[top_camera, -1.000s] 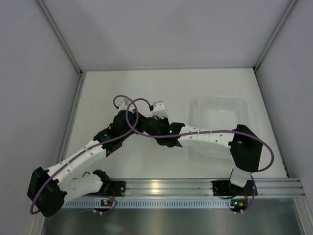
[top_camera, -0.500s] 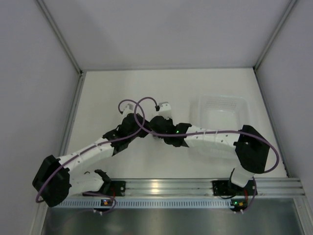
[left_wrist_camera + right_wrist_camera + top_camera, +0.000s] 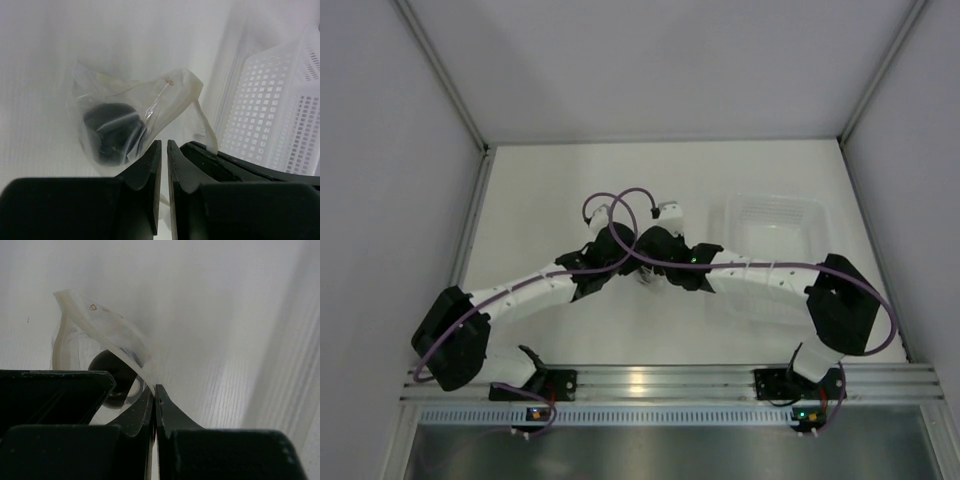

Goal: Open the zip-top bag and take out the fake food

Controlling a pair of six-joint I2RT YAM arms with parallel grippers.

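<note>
The zip-top bag (image 3: 150, 95) hangs clear and crinkled above the white table, with the fake food (image 3: 111, 132), a dark glossy ball, inside it. My right gripper (image 3: 154, 387) is shut on one lip of the bag (image 3: 95, 322), and the ball (image 3: 112, 371) shows just behind it. My left gripper (image 3: 164, 144) has its jaws a sliver apart. The bag's other lip runs down to its tips, but whether it is pinched does not show. In the top view both wrists meet at mid-table and hide part of the bag.
The white translucent tub (image 3: 775, 245) with perforated walls (image 3: 280, 115) stands just right of the grippers. The right gripper's finger (image 3: 225, 160) lies close beside my left one. Grey enclosure walls ring the table.
Both arms have moved together to the right and slightly nearer, toward the tub, with the bag between them. The left arm's elbow has swung right too.
</note>
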